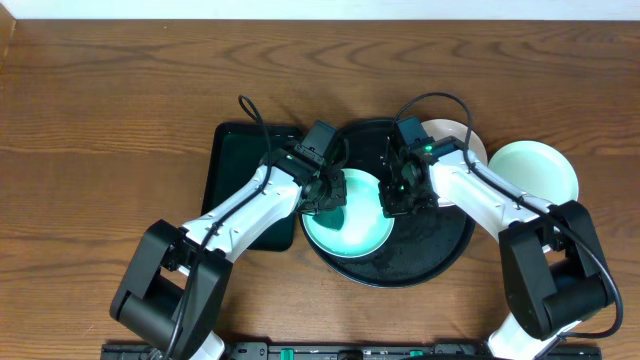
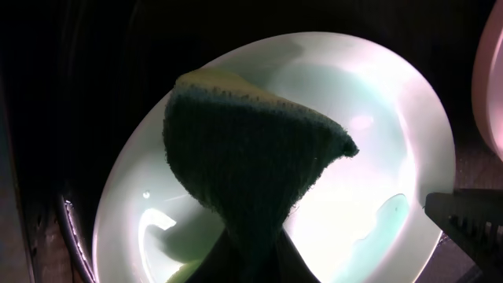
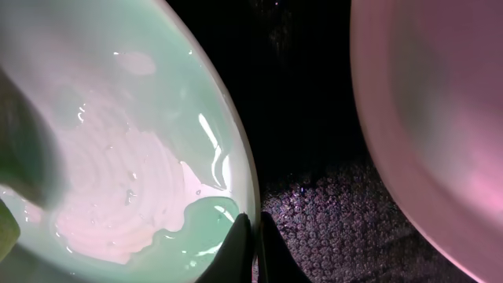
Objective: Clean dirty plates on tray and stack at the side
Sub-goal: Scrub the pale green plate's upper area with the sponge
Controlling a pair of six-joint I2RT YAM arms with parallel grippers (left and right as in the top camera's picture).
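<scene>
A pale mint plate (image 1: 355, 228) lies on the round black tray (image 1: 432, 245). My left gripper (image 1: 325, 192) is shut on a green and yellow sponge (image 2: 251, 149), which it holds over the plate's (image 2: 385, 110) inside. Wet streaks show on the plate (image 3: 118, 157) in the right wrist view. At that plate's right edge my right gripper (image 1: 400, 192) is shut, its jaws pinching the rim (image 3: 253, 232). A white plate (image 1: 458, 135) sits at the tray's back right edge (image 3: 440, 118). Another mint plate (image 1: 535, 170) rests on the table to the right of the tray.
A dark green rectangular tray (image 1: 240, 175) lies to the left of the black tray, partly under my left arm. The wooden table (image 1: 120, 90) runs all around. Both arms reach in from the near edge.
</scene>
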